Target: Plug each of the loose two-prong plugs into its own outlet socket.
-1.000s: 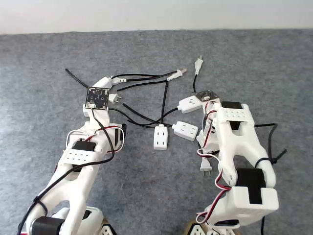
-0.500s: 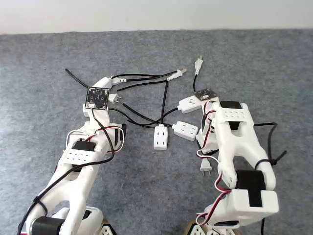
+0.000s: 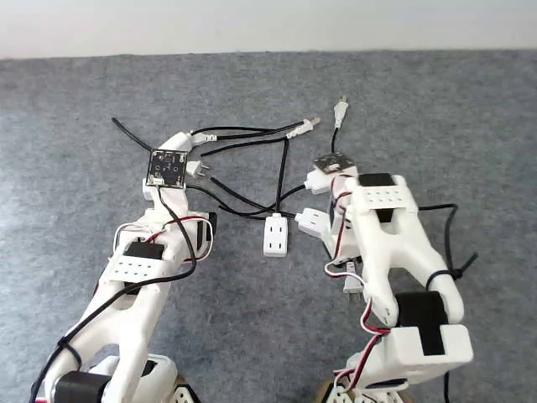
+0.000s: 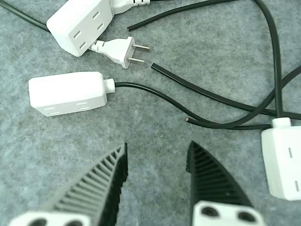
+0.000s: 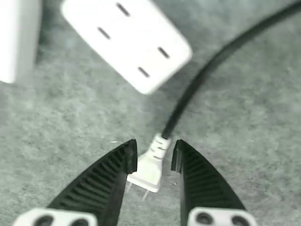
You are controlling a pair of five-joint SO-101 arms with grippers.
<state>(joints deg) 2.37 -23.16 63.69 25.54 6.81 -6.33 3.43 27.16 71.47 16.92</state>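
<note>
Grey carpet [image 3: 75,101] lies under two arms, both with their jaws apart.
The right gripper [image 5: 154,157] straddles a white two-prong plug [image 5: 149,172] on a black cord [image 5: 207,70], with a white outlet block [image 5: 127,40] near it. The left gripper [image 4: 157,165] hangs over bare carpet, and a second plug [image 4: 120,49] lies unplugged between two other outlet blocks [image 4: 66,93].

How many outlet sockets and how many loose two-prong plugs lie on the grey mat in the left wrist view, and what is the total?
white outlet sockets: 3
white two-prong plug: 1
Total: 4
</note>
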